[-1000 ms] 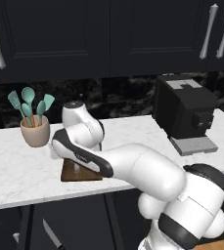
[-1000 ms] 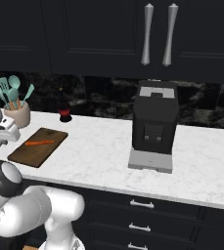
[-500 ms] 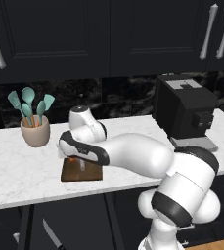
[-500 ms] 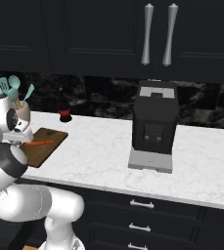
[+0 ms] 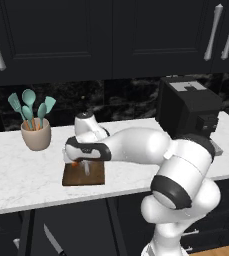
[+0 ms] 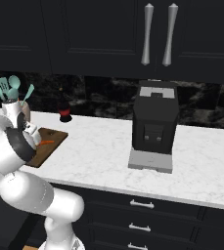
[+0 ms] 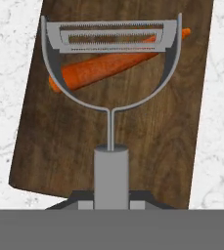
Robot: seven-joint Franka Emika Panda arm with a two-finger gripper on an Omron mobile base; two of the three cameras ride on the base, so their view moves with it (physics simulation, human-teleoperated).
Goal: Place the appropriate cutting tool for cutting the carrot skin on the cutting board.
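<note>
In the hand view my gripper [image 7: 111, 199] is shut on the grey handle of the cutting tool [image 7: 111, 73], a silver peeler. Its looped head hangs over the carrot [image 7: 101, 68], which lies slantwise on the dark wooden cutting board [image 7: 147, 146]. From the left base, my gripper [image 5: 86, 161] points down over the cutting board [image 5: 93, 176] with the cutting tool [image 5: 86, 168] just above the wood; a bit of carrot [image 5: 75, 163] shows beside it. In the right base view my arm covers part of the cutting board [image 6: 52, 141], and the carrot [image 6: 47, 142] lies on it.
A beige crock of teal utensils [image 5: 36, 134] stands left of the board. A black coffee machine [image 5: 188, 112] sits at the right of the marble counter [image 5: 26, 175]. A small dark bottle [image 6: 64, 113] stands by the backsplash. A knife [image 5: 52, 240] shows low, below the counter front.
My arm's elbow and upper links have swung round. The hand has moved in over the board, still holding the peeler.
</note>
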